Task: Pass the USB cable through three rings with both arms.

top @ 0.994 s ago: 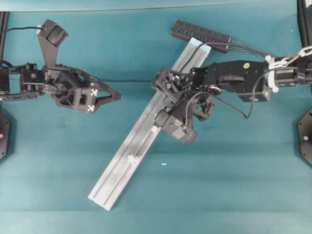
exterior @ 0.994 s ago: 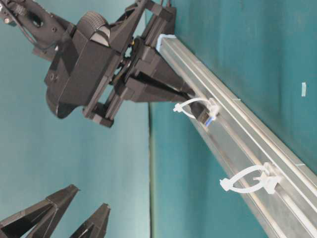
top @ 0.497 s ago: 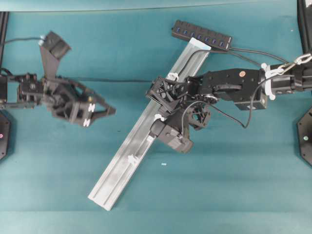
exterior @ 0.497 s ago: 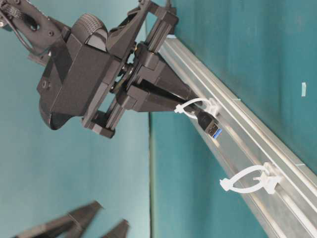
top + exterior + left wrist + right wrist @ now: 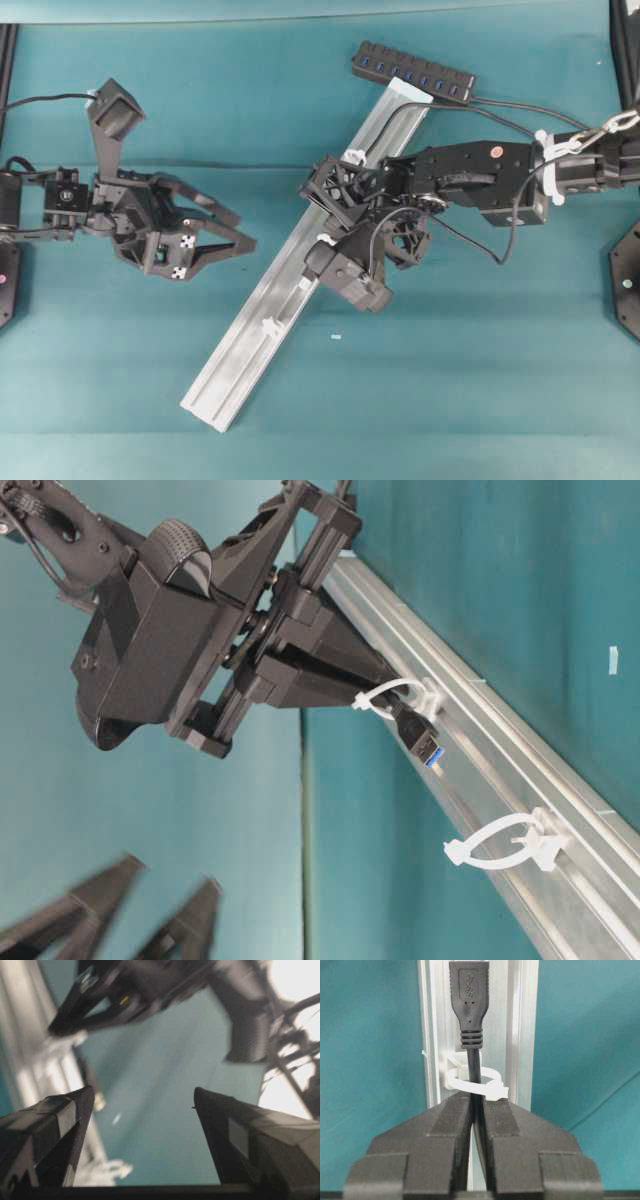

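Right gripper [image 5: 476, 1110] pinches the USB cable [image 5: 471, 1005]; my left gripper [image 5: 240, 228] hangs spread wide.

Nearest me, my closed jaws clamp the cable; just beyond them it runs through a white ring [image 5: 472, 1082], its plug lying farther along the rail [image 5: 522, 1035].

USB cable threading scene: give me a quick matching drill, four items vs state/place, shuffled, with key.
Items:
1. left gripper
2. right gripper
3. plug
4. hub

States:
A. at the rail's far end
B. open, empty
C. just past the middle ring
D. shut on the cable

Pairs: 1-B, 2-D, 3-C, 4-A
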Motion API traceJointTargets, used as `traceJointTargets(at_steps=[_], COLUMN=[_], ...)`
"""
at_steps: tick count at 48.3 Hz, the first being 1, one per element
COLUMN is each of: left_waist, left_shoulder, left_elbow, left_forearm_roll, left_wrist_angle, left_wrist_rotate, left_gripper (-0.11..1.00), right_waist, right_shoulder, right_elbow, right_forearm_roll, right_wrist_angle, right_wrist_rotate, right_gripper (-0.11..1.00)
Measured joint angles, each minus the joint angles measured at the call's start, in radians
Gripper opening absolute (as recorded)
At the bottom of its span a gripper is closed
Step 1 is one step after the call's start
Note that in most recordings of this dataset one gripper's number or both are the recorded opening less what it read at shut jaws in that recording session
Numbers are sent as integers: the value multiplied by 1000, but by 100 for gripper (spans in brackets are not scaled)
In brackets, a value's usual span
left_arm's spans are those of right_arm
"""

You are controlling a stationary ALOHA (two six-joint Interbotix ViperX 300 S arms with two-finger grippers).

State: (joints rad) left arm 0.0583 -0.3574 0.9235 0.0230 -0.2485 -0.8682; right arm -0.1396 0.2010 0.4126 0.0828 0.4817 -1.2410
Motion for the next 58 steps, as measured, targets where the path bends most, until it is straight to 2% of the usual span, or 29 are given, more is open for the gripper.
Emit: traceJointTargets(at_steps=[6, 11, 15, 21, 33, 58], left_waist=[-11, -26, -41, -46, -46, -31], left_shoulder=[48, 100, 140, 202, 318, 448], left_elbow=[-3, -23, -54, -100, -163, -202], left_forearm_roll=[0, 0, 0, 0, 0, 3], left_wrist_angle=[-49, -55, -54, -9, 41, 21], left_wrist_rotate=[20, 75, 121, 155, 153, 147], left_gripper=[89, 89, 89, 89, 90, 89], right_waist=[2, 0, 2, 0, -2, -8], right_shoulder=[0, 0, 2, 0, 0, 0], right_elbow=[0, -2, 0, -2, 0, -2], right_forearm_roll=[0, 0, 0, 0, 0, 0], right_wrist_angle=[0, 0, -2, -2, -2, -17], right_wrist_rotate=[2, 3, 14, 17, 18, 18], right_gripper=[7, 7, 7, 7, 7, 7])
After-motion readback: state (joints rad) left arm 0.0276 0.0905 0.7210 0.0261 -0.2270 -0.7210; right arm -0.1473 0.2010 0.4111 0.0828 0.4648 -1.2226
